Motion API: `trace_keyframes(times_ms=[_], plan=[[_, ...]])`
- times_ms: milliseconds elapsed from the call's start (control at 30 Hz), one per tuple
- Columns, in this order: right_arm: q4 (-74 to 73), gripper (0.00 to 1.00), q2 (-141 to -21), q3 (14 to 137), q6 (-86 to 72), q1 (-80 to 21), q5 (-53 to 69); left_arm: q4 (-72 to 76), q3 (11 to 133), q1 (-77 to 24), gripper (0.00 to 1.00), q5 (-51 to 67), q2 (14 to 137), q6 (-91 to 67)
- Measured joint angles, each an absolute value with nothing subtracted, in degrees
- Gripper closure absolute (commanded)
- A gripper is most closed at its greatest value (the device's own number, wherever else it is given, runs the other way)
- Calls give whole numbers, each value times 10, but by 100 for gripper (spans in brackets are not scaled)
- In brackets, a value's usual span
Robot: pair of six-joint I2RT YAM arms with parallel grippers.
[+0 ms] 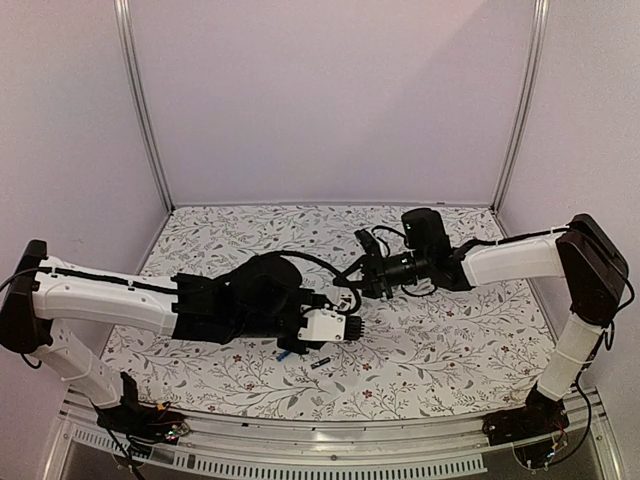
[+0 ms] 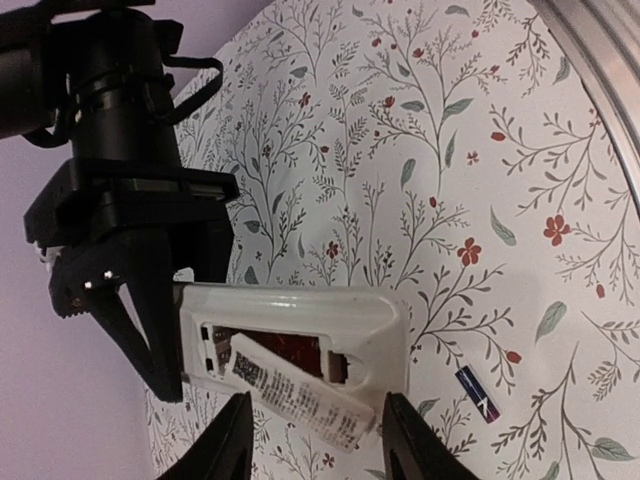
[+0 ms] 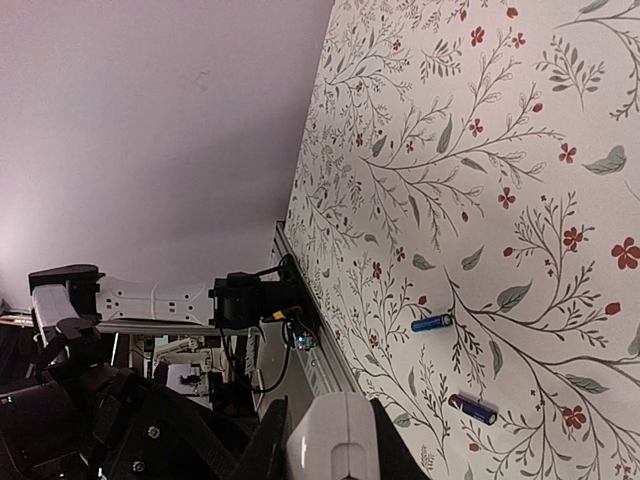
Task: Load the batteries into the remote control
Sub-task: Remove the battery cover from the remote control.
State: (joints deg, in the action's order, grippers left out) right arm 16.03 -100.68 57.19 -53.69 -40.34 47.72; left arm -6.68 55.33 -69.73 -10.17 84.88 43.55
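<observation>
Over the floral-patterned table, the right gripper clamps the slim white plastic remote control, bay exposed. The bright blue cylindrical battery and black cylindrical battery lie loose just base-side of it, nearer the left gripper.

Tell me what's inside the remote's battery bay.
In the remote control, the open bay shows a dark reddish floor and no battery. A white printed strip lies across it, hiding the rest.
</observation>
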Motion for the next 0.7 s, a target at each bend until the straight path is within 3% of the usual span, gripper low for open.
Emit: trace_keyframes(times_ms=[200,700], plan=[[196,100,-1007,558,-559,-390,476,-66,553,-696,41,-112,851,431],[270,100,-1034,519,-585,-308,451,-87,553,-650,37,-145,847,244]])
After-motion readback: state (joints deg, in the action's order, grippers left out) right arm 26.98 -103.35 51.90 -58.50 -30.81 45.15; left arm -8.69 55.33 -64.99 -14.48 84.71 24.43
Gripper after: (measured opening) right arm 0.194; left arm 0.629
